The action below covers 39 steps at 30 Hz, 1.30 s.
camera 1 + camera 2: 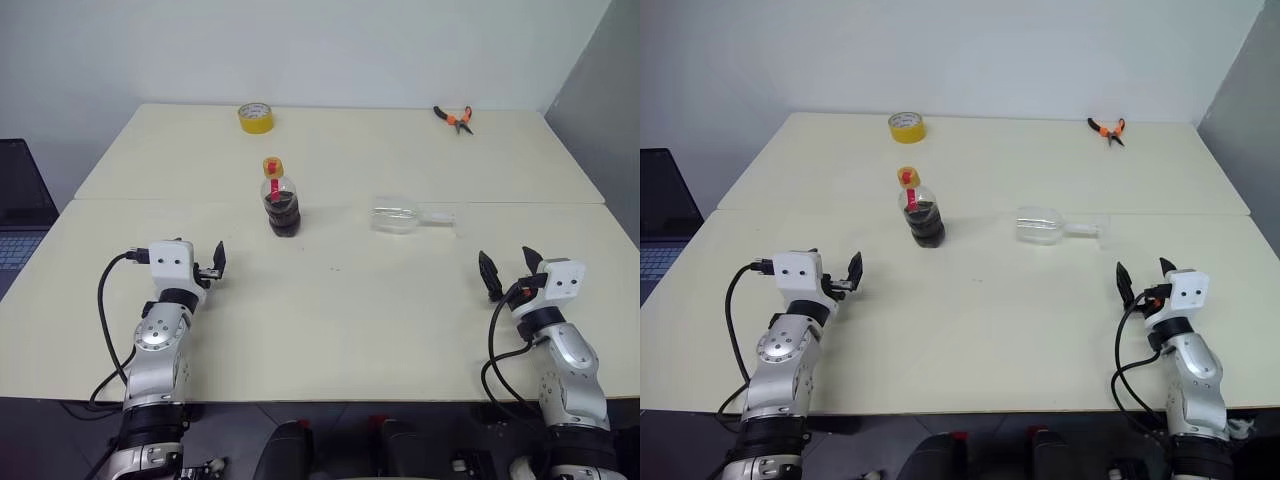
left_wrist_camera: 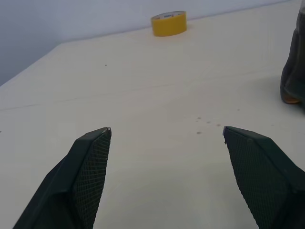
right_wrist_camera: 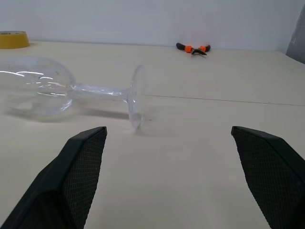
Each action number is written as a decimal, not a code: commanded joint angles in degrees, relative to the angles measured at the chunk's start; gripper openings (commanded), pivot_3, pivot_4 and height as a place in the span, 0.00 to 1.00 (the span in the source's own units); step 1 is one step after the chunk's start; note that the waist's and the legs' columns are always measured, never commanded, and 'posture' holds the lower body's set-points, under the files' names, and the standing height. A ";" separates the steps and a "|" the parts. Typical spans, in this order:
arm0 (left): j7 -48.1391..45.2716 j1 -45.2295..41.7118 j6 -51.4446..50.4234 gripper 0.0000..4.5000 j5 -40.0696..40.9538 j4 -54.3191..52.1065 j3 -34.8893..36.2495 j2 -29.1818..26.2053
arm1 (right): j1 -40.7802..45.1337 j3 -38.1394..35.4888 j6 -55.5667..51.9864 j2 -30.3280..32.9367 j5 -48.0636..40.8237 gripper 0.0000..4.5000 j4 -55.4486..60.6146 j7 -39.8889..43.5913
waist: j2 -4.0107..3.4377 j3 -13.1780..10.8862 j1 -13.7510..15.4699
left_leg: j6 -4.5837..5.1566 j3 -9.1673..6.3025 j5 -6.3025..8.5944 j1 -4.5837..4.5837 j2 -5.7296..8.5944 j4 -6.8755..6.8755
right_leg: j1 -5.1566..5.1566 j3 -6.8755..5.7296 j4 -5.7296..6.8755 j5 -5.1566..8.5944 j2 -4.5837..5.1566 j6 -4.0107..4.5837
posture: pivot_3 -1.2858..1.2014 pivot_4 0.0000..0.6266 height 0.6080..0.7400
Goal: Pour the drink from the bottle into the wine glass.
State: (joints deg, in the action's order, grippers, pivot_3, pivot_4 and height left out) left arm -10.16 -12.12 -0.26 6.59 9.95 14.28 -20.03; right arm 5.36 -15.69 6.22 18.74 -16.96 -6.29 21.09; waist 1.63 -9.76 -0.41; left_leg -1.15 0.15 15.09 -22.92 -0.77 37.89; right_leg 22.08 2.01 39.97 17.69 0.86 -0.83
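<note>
My left gripper (image 1: 217,262) and right gripper (image 1: 508,272) are spread wide, empty. The glass (image 1: 398,217) lies tipped over right of the upright bottle (image 1: 281,203); I'd stand it gently by the stem first.

The bottle (image 1: 279,203) stands capped mid-table, the wine glass (image 1: 404,216) lies on its side beside it, both hands apart.

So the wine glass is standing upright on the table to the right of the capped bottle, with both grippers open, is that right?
Not quite: the wine glass is lying on its side, as the right wrist view shows. The rest holds: it is on the table, right of the capped bottle, and the left gripper and right gripper are open.
</note>
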 commanded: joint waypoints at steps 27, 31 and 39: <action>-9.51 -0.55 -3.62 0.88 4.41 -5.11 -4.41 1.74 | -6.33 11.95 -18.68 3.50 -7.52 1.00 31.07 10.21 | 0.01 0.00 0.06 | 0.00 -0.07 0.00 0.00 0.01 0.02 | -0.02 -0.06 -0.01 0.00 0.02 0.00 | 0.52 0.24 1.00; -11.84 -3.25 -3.07 0.88 5.13 -3.24 -5.20 1.66 | -5.84 14.15 -22.57 5.77 -9.01 1.00 33.98 12.63 | 0.03 -0.01 0.07 | 0.00 -0.10 0.00 -0.01 0.02 0.03 | -0.03 -0.08 -0.02 0.00 0.01 0.00 | 0.52 0.24 1.00; -13.86 -7.72 -1.76 0.88 3.80 2.53 -7.17 1.96 | -5.33 15.11 -24.19 8.30 -8.53 1.00 34.57 14.43 | 0.07 -0.02 0.08 | 0.01 -0.12 0.00 -0.01 0.05 0.04 | -0.06 -0.10 -0.05 0.01 0.01 -0.01 | 0.52 0.24 1.00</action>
State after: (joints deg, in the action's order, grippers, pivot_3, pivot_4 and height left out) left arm -23.71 -18.11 -3.44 10.90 12.25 7.32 -17.99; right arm -0.93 -0.44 -18.19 26.58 -25.34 25.93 34.94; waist 1.70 -9.78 -0.34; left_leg -1.14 0.01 15.09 -22.93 -0.73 37.93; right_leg 22.02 1.90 39.93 17.70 0.86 -0.84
